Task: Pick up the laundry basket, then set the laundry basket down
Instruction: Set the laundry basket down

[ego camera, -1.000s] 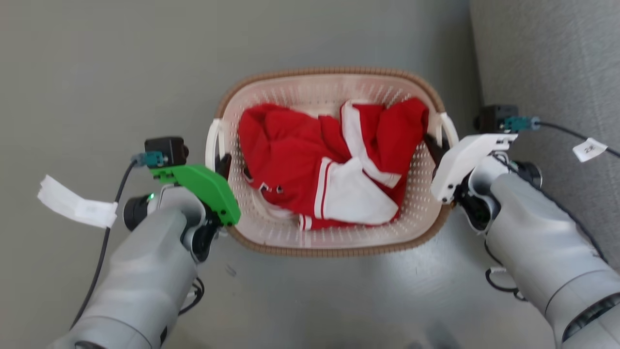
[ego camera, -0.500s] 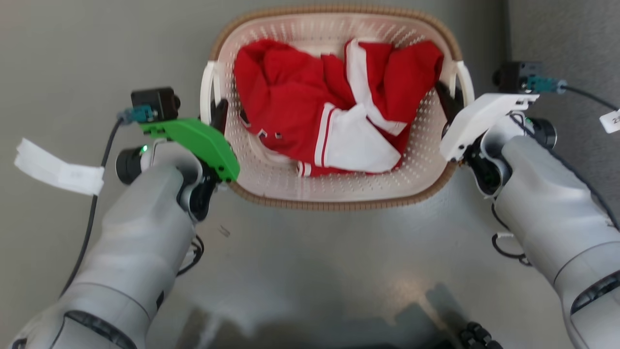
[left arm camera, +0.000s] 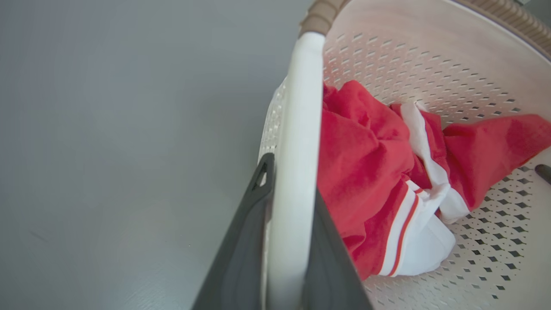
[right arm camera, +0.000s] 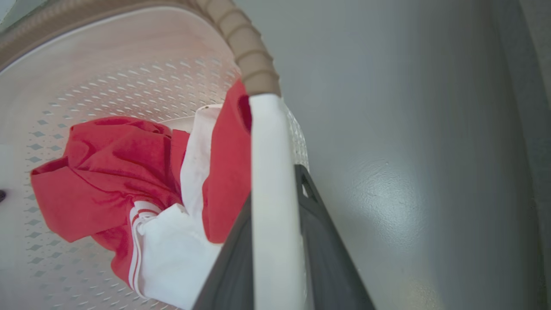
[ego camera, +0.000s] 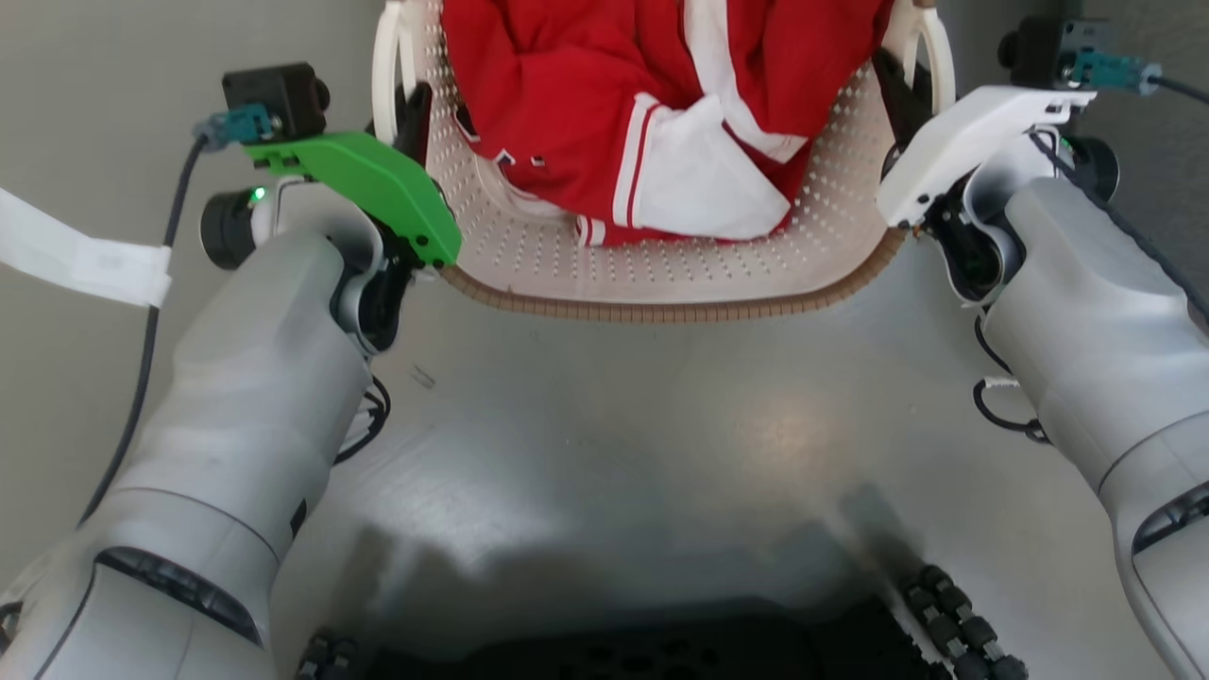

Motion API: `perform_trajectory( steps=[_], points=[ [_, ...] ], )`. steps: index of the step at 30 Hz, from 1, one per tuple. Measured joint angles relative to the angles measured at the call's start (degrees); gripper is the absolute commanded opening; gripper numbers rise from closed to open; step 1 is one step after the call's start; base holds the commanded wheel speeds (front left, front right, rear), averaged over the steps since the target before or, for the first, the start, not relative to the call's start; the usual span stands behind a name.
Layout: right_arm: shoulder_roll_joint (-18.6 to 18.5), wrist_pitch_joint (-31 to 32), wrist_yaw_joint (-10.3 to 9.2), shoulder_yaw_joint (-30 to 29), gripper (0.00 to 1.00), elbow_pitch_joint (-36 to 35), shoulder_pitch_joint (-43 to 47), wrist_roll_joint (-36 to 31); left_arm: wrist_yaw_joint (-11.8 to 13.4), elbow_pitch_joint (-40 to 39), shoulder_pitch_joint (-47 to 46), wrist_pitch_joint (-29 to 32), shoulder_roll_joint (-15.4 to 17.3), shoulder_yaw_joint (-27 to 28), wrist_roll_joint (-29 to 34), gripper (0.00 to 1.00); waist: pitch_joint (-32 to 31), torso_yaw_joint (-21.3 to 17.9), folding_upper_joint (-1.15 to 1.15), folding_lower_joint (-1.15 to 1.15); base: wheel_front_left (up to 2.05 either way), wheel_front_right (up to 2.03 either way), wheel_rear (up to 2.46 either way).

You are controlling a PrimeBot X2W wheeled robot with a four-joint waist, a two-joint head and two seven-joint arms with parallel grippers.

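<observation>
Occupying the top of the head view, over the grey floor (ego camera: 661, 425), the laundry basket (ego camera: 661, 283) is being gripped from both sides (contact with the floor cannot be confirmed). A crumpled red-and-white garment (ego camera: 604, 104) is lying inside it. The left gripper (left arm camera: 289, 189) is pinching the left white handle (left arm camera: 299, 112) between its two dark fingers; the right gripper (right arm camera: 275, 185) is pinching the right white handle (right arm camera: 267, 142) likewise.
</observation>
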Motion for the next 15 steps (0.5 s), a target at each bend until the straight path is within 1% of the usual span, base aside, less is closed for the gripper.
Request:
perform_trajectory(
  steps=[7,15],
  points=[
    [-0.1,-1.0,0.0,0.0,0.0,0.2,-1.1,0.0,0.0,0.1,-1.5,-0.5,0.0,-0.5,0.0,0.0,4.1,0.1,0.0,0.0,0.0,0.0,0.0],
    [-0.1,-1.9,0.09,-0.2,0.0,0.5,-2.6,0.0,-0.1,0.3,-3.1,-1.4,0.0,-0.5,0.0,0.0,6.6,0.2,0.0,0.0,0.0,0.0,0.0]
  ],
)
